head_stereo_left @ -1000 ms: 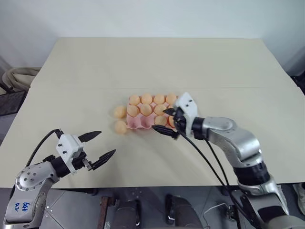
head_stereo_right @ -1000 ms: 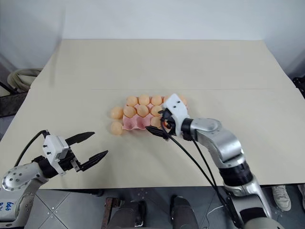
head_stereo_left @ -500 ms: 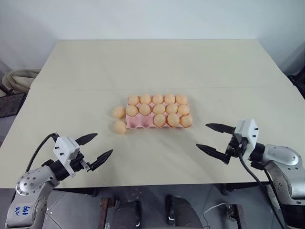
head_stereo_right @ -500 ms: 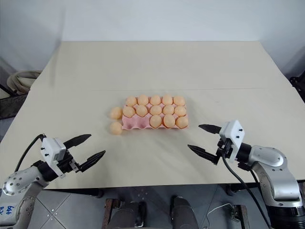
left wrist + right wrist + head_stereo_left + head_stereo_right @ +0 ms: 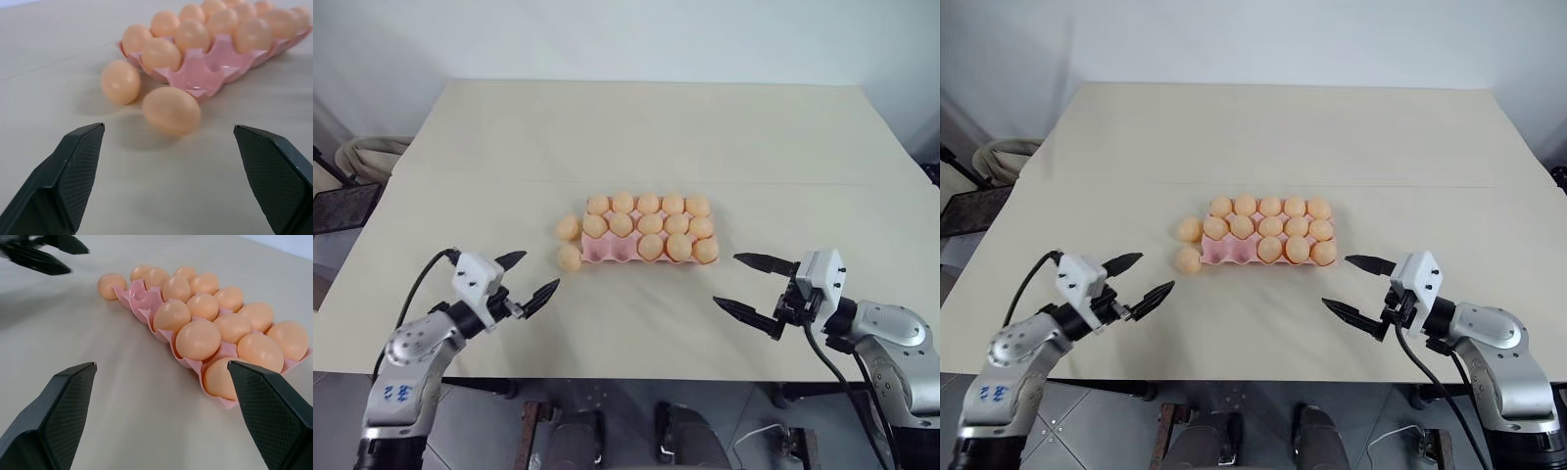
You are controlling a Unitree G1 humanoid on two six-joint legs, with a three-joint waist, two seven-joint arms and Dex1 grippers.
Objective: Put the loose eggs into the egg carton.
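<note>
The pink egg carton (image 5: 607,252) lies mid-table with eggs in most cups; two cups at its front left stand empty. Two loose eggs (image 5: 568,227) (image 5: 570,258) rest on the table just off the carton's left end, and the left wrist view has them close ahead (image 5: 121,81) (image 5: 171,110). My left gripper (image 5: 538,272) is open and empty, a short way in front and to the left of the nearer loose egg. My right gripper (image 5: 725,280) is open and empty too, off the carton's front right corner and pointing toward it.
The beige table (image 5: 636,137) runs wide behind and beside the carton. Its front edge (image 5: 626,374) passes just under both arms. Grey hoses (image 5: 367,157) and a dark box (image 5: 337,208) sit on the floor beyond the left side.
My right gripper has drawn away from the carton's front right corner, back and to the right. My left gripper has come forward toward the loose eggs. Both stayed open.
</note>
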